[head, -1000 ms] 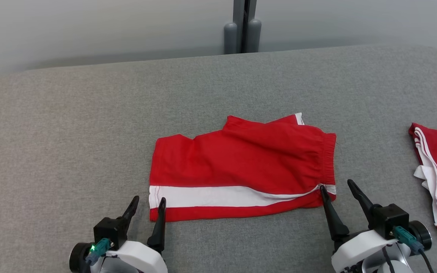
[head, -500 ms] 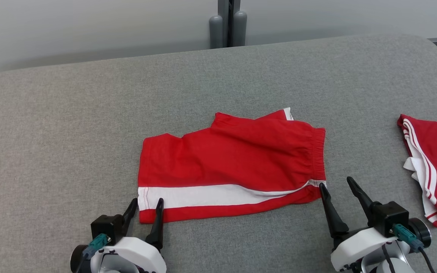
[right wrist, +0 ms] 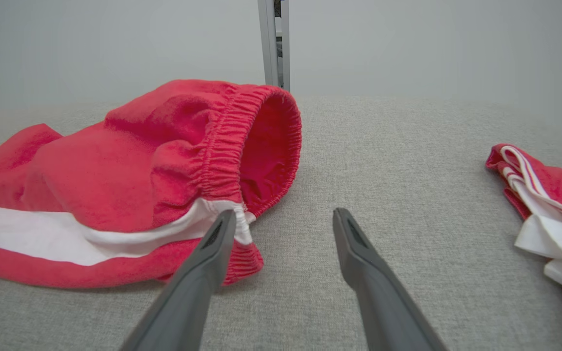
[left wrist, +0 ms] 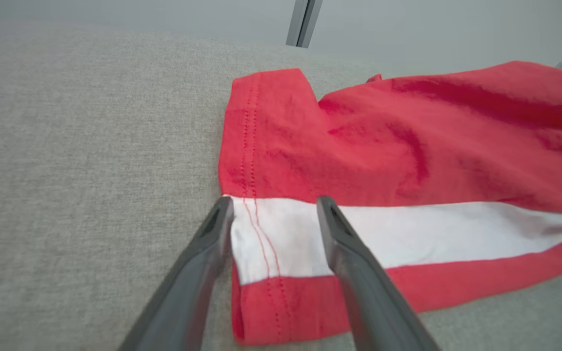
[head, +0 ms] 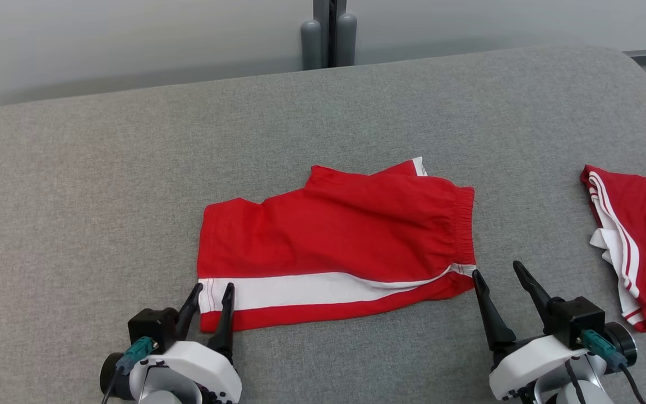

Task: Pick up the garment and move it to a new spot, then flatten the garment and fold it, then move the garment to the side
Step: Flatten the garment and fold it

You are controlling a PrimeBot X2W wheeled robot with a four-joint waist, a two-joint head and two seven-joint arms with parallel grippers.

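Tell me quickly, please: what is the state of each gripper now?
Left gripper: open around the hem corner of the red shorts, not closed on it.
Right gripper: open, holding nothing, beside the waistband.

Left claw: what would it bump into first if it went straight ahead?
Probably the red shorts with a white stripe: the open left claw straddles their hem corner, pointing across the stripe. Whether its tips touch the cloth is unclear.
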